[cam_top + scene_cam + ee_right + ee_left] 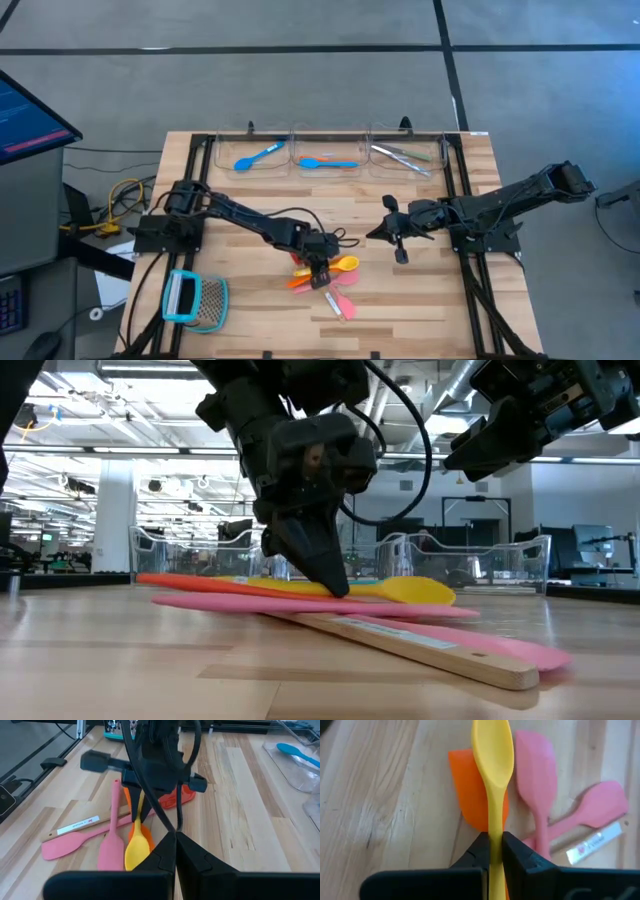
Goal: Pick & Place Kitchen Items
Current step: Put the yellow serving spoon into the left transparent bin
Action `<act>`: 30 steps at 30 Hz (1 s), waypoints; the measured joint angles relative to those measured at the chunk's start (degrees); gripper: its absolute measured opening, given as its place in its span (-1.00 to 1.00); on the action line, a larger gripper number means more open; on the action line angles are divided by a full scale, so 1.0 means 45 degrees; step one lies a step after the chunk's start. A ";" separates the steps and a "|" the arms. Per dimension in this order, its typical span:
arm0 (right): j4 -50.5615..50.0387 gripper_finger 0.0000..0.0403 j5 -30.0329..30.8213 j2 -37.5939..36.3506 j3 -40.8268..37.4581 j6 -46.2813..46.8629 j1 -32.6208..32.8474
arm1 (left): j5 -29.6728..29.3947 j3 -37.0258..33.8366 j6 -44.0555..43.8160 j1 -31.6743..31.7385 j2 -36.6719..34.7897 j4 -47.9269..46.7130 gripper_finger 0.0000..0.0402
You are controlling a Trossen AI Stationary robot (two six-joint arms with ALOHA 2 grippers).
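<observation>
1. Clear plastic bins (330, 152) line the upper centre of the high view: a blue spoon (257, 157) in the left one, a blue spatula (327, 162) in the middle, silvery metal pieces (402, 156) in the right. Below centre, the left gripper (321, 276) sits over a utensil pile; the right gripper (399, 247) hovers centre-right, with bare wooden table (420, 300) around it. A teal-framed mesh tool (195, 300) lies lower left.
2. Low view: the left gripper's fingertips (335, 582) meet at the yellow spoon (410, 590), above pink spatulas (330, 605); an open industrial room lies behind.
3. Left wrist view: jaws pinch the yellow spoon's handle, over an orange spatula (470, 795).
4. Right wrist view: the right gripper's jaws are pressed together, empty.
</observation>
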 joint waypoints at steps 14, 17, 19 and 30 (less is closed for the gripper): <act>-0.0005 -0.99 0.0000 0.0000 0.0000 0.0000 0.0000 | -0.0756 0.0005 0.0686 0.0005 -0.2158 -0.0069 -0.97; -0.0005 -0.99 0.0000 0.0000 0.0000 0.0000 0.0000 | -0.1311 0.0005 0.1270 -0.0030 -0.2809 -0.0076 -0.97; -0.0005 -0.99 0.0000 0.0000 0.0000 0.0000 0.0000 | -0.1893 0.0005 0.1541 -0.0052 -0.3291 -0.0180 -0.97; -0.0013 -0.99 0.0000 0.0000 0.0000 0.0001 0.0005 | -0.5818 0.0019 0.2378 0.0014 -0.6244 -0.2949 -0.97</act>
